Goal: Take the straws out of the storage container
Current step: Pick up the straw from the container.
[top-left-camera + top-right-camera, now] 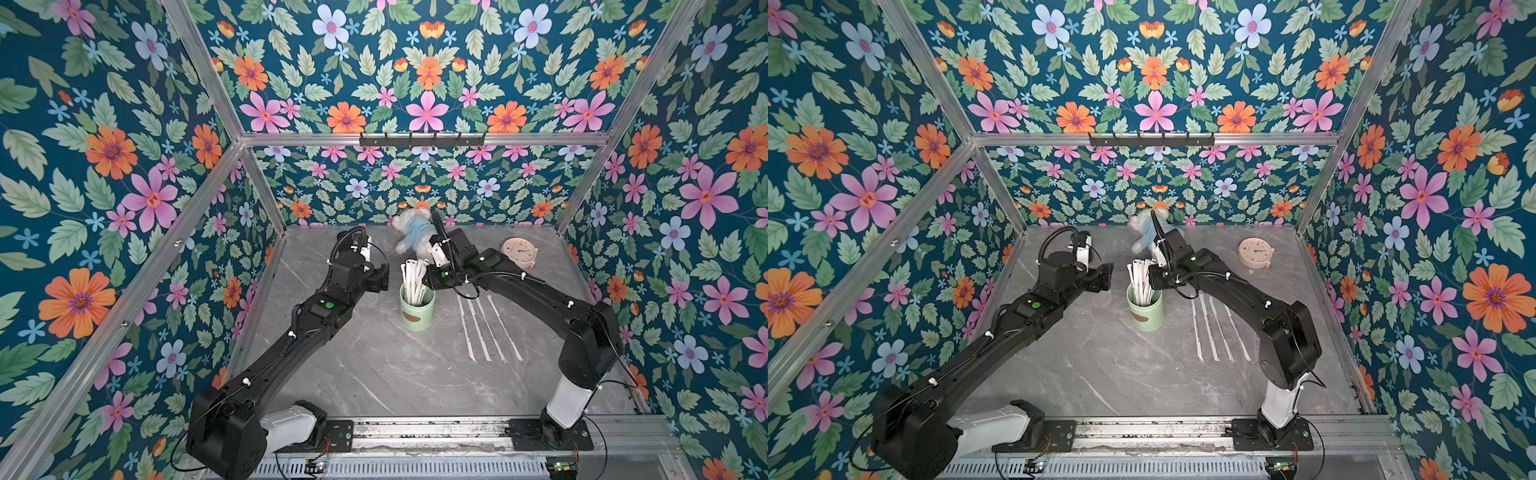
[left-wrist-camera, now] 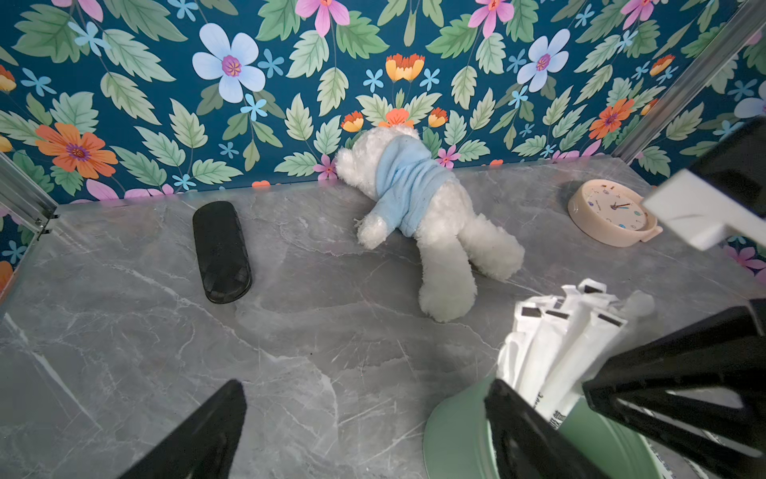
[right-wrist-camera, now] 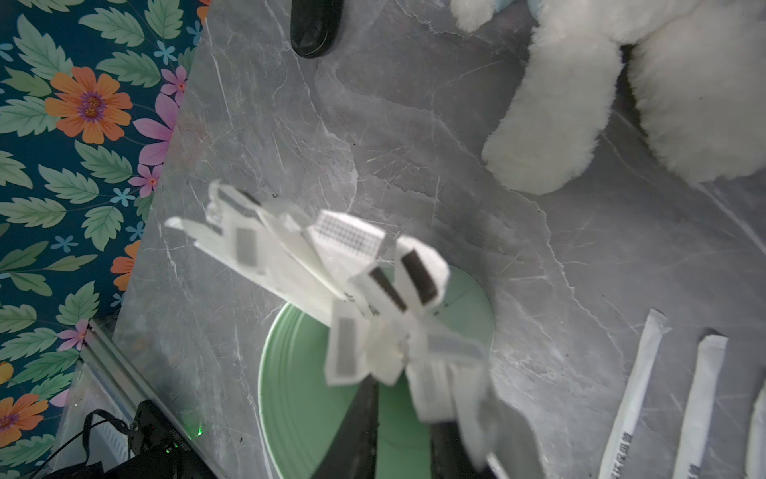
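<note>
The storage container [image 1: 417,309] [image 1: 1144,311] is a mint-green cup standing mid-table, with a bundle of white wrapped straws [image 1: 412,276] [image 2: 551,344] [image 3: 344,244] upright in it. Several more straws [image 1: 486,328] [image 3: 634,381] lie flat in a row to its right. My right gripper [image 1: 424,282] [image 3: 404,390] reaches over the cup rim from the right. Its jaws stand narrow among the straw tops, and the tips are hidden, so a pinch does not show. My left gripper [image 1: 380,278] [image 2: 364,414] hangs wide open just left of the cup, with only table between its fingers.
A white plush bear in a blue shirt [image 1: 413,232] lies at the back wall. A round pinkish clock [image 1: 518,252] sits back right. A black case [image 2: 221,251] lies back left. Flowered walls close in three sides.
</note>
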`<state>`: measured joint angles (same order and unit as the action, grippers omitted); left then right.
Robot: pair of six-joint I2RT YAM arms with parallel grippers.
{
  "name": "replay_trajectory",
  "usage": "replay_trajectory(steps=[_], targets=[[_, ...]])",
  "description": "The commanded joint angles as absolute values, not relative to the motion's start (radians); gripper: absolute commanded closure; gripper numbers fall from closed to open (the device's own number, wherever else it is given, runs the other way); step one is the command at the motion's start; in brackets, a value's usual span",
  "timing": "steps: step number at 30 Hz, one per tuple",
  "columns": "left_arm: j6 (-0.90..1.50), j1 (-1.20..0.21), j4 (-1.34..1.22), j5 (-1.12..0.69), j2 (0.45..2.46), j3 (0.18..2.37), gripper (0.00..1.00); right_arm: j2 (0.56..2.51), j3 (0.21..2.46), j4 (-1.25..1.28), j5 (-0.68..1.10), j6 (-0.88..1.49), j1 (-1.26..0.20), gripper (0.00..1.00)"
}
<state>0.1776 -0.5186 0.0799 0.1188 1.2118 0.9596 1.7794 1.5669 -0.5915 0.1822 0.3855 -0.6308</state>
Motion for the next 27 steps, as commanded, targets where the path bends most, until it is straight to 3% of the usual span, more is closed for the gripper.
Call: replay_trajectory(steps=[1,19,27], targets=[[0.170,-0.520,0.076,0.126,1.212,0.958,0.08,1.782,1.572,-0.611,0.167,0.377,-0.629,0.76],[0.169,-0.520,0.075,0.128,1.215,0.959,0.08,1.834,1.623,-0.620,0.199,0.362,-0.629,0.72],[0.167,-0.520,0.076,0.129,1.218,0.958,0.08,1.845,1.641,-0.624,0.230,0.356,-0.632,0.81]])
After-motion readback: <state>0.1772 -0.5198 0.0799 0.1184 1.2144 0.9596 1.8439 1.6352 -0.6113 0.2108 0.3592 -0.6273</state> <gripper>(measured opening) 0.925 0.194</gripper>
